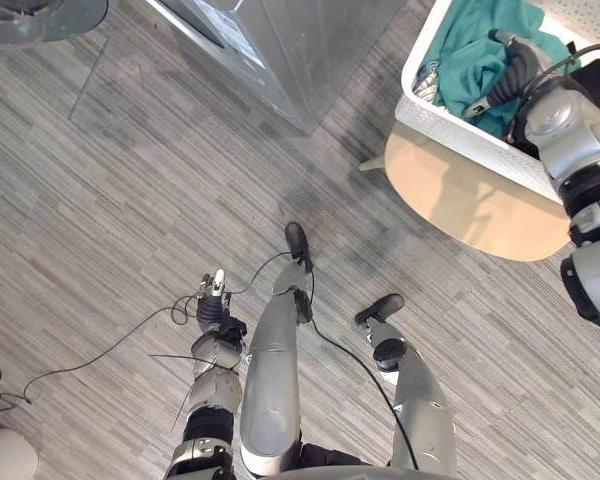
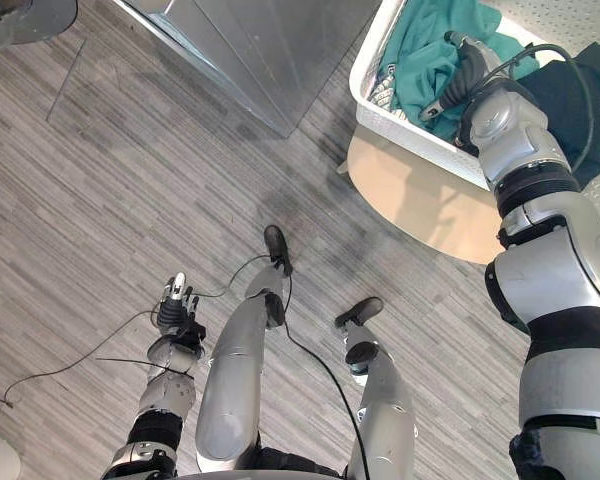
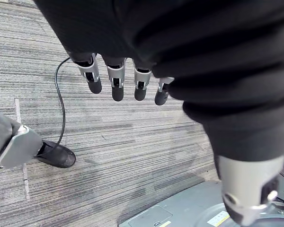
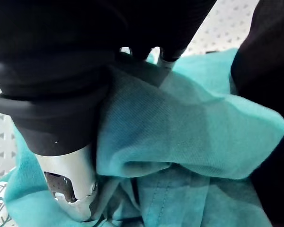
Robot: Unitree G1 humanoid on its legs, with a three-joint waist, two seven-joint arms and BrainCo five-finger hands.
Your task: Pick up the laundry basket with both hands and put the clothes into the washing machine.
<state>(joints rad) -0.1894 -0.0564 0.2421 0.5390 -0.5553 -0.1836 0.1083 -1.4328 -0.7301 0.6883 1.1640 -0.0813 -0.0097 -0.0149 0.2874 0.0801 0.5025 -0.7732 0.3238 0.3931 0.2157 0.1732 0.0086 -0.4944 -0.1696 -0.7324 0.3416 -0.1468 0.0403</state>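
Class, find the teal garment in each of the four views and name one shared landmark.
Left eye view: teal garment, upper right, inside the white basket.
Right eye view: upper right, in the basket.
Left wrist view: faces the floor instead.
Right wrist view: centre, close up.
Landmark: the basket's perforated wall.

The laundry basket is made of white perforated plastic, faintly glossy. The teal clothes in it are matt woven cloth with stitched seams. The worktop beneath is smooth pale wood. The washing machine is cased in grey satin metal. The floor is laid with matt, grey, streaked wood-look planks. The left hand is covered in matt dark ribbing, its fingers silvery with glossy dark tips.
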